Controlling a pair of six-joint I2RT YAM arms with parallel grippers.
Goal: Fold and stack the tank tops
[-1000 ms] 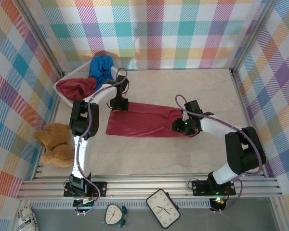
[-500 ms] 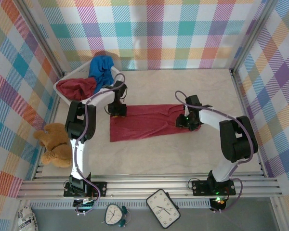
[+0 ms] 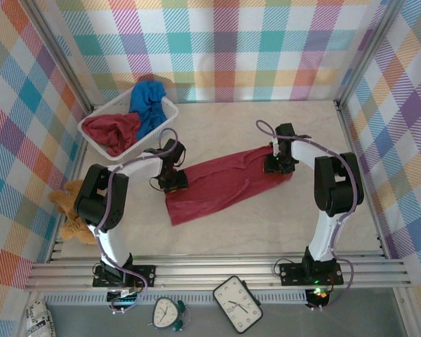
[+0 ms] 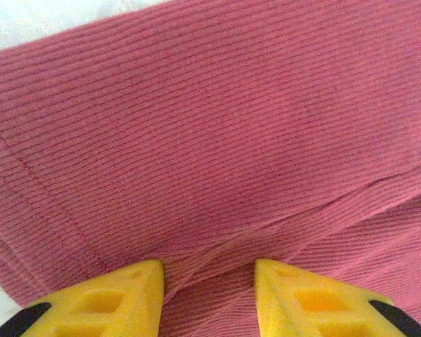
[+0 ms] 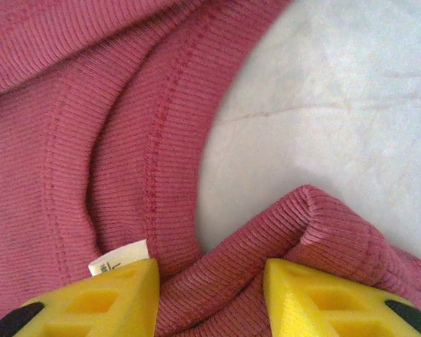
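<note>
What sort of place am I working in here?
Probably a staged robot test cell: plaid walls on a metal frame, a marble-look table, plus props like a basket and bear.

You are holding both arms bent out over the table, each wrist tipped down toward the surface. Your left arm (image 3: 107, 242) is rising from its near-left base, folding at the elbow and sending its forearm rightward. The left gripper (image 3: 172, 181) is pointing down and straddling a ridge of the dark red tank top (image 3: 217, 184). In the left wrist view its yellow fingers (image 4: 119, 298) are standing partly apart with that fold between them. Your right arm (image 3: 323, 242) is folding back at a high elbow. The right gripper (image 3: 277, 165) is pressing down too, its jaws partly apart around bunched cloth.
</note>
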